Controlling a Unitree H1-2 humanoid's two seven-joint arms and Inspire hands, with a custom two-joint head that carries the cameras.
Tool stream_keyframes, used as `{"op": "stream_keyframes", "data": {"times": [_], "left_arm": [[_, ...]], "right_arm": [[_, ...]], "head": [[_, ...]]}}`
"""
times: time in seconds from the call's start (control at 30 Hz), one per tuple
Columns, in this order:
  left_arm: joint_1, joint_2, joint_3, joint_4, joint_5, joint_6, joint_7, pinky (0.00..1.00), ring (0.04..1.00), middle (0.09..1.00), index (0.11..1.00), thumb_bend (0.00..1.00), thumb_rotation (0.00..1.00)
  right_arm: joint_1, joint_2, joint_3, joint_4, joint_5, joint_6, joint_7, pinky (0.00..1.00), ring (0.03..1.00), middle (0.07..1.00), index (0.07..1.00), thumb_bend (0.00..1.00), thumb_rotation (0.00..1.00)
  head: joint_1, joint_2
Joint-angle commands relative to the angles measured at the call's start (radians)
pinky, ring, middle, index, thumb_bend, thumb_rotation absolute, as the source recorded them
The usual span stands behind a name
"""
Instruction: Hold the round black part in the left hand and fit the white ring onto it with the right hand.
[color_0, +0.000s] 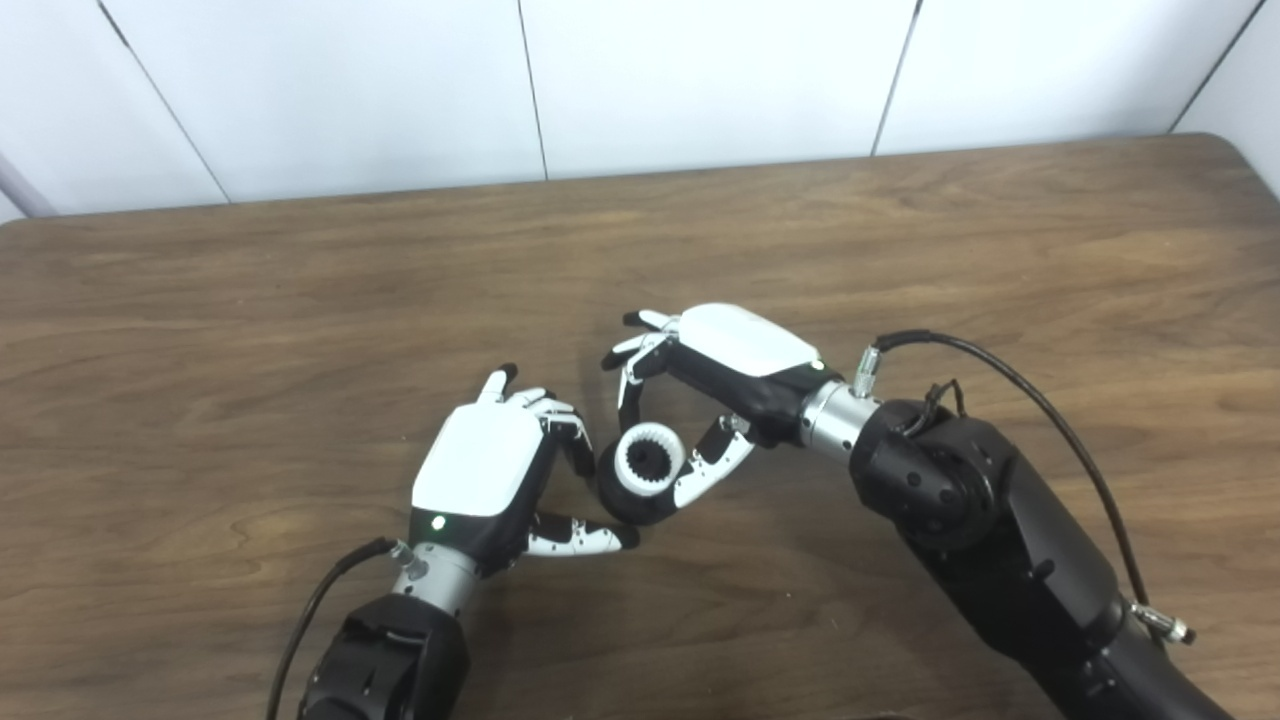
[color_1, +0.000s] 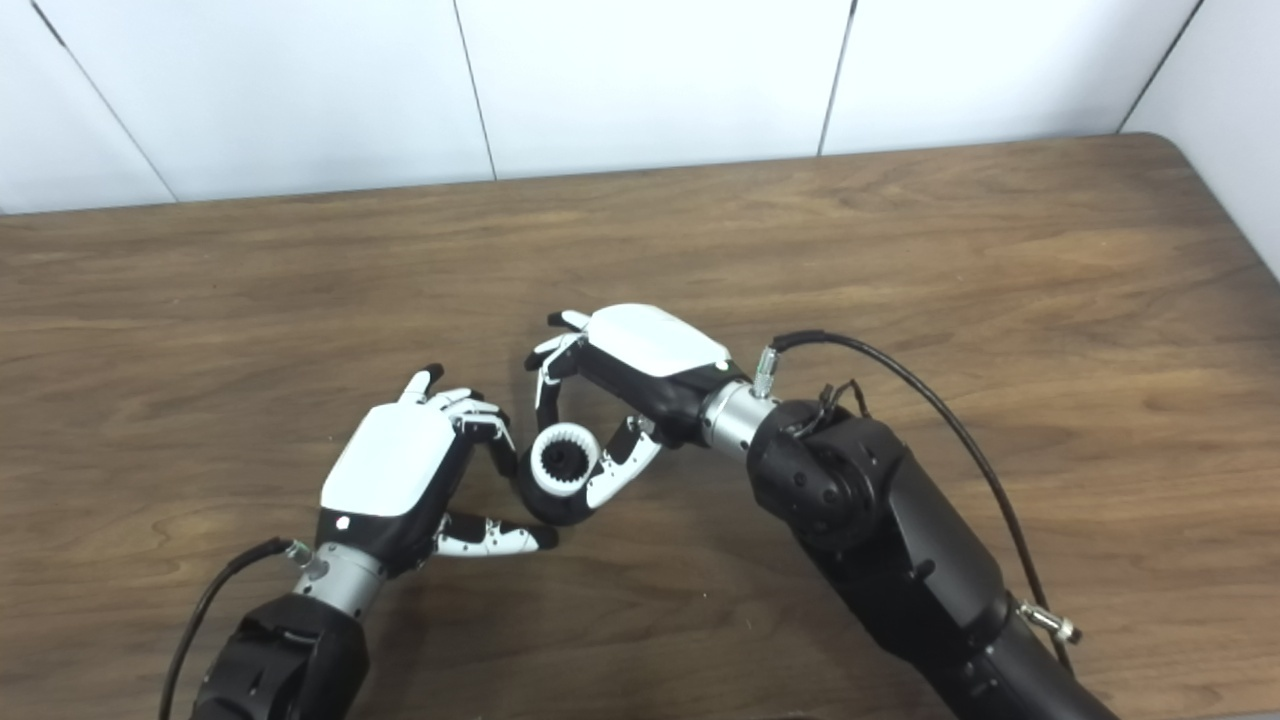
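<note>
White ring (color_0: 648, 458), toothed inside and seemingly rigid plastic, sits on the round black part (color_0: 632, 500) mid-bench, with our left hand's fingers against that part; our right hand (color_0: 700, 390) curls around it, best gripped by its outer edge.

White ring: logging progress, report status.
Left hand shut on black part. White ring seated on the part, right hand fingers around it, grip unclear. Nothing in the way.
</note>
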Motion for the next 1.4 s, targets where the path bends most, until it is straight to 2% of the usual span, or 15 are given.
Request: {"op": "stream_keyframes", "data": {"times": [0.0, 0.3, 0.97, 1.27, 1.3, 1.33, 1.37], "left_arm": [[0.007, 0.004, -0.016, 0.005, 0.021, -0.008, -0.029, 1.00, 0.850, 0.741, 0.483, 0.52, 0.06], [0.006, -0.002, -0.017, 0.007, 0.018, -0.009, -0.023, 1.00, 0.850, 0.741, 0.484, 0.52, 0.06], [-0.005, -0.010, -0.022, 0.001, 0.031, -0.006, -0.039, 1.00, 0.852, 0.742, 0.485, 0.52, 0.06], [-0.008, -0.016, -0.020, 0.003, 0.022, -0.001, -0.039, 1.00, 0.852, 0.742, 0.490, 0.52, 0.07], [-0.009, -0.016, -0.020, 0.002, 0.025, 0.000, -0.041, 1.00, 0.853, 0.742, 0.490, 0.52, 0.07], [-0.009, -0.016, -0.021, 0.002, 0.026, 0.000, -0.043, 1.00, 0.854, 0.742, 0.491, 0.52, 0.07], [-0.010, -0.016, -0.021, 0.001, 0.028, 0.000, -0.044, 1.00, 0.854, 0.742, 0.491, 0.52, 0.07]], "right_arm": [[-0.018, 0.000, -0.009, 0.003, -0.010, -0.006, -0.003, 0.95, 0.979, 0.840, 0.485, 0.52, 0.14], [-0.014, 0.010, -0.013, 0.020, -0.016, -0.005, -0.020, 0.89, 0.966, 0.829, 0.485, 0.52, 0.14], [-0.026, 0.028, -0.018, 0.049, -0.018, -0.007, -0.022, 0.88, 0.948, 0.813, 0.485, 0.52, 0.14], [-0.036, 0.010, -0.011, 0.040, -0.020, 0.009, 0.029, 0.90, 0.960, 0.836, 0.494, 0.52, 0.16], [-0.036, 0.009, -0.011, 0.038, -0.019, 0.011, 0.034, 0.90, 0.961, 0.838, 0.554, 0.70, 0.23], [-0.036, 0.009, -0.011, 0.037, -0.019, 0.013, 0.039, 0.91, 0.962, 0.841, 0.592, 0.82, 0.28], [-0.036, 0.008, -0.010, 0.035, -0.020, 0.014, 0.046, 0.91, 0.964, 0.843, 0.607, 0.87, 0.31]], "head": [[0.001, 0.000], [0.003, 0.004], [0.004, 0.010], [0.003, 0.011], [0.003, 0.012], [0.003, 0.012], [0.003, 0.013]]}}
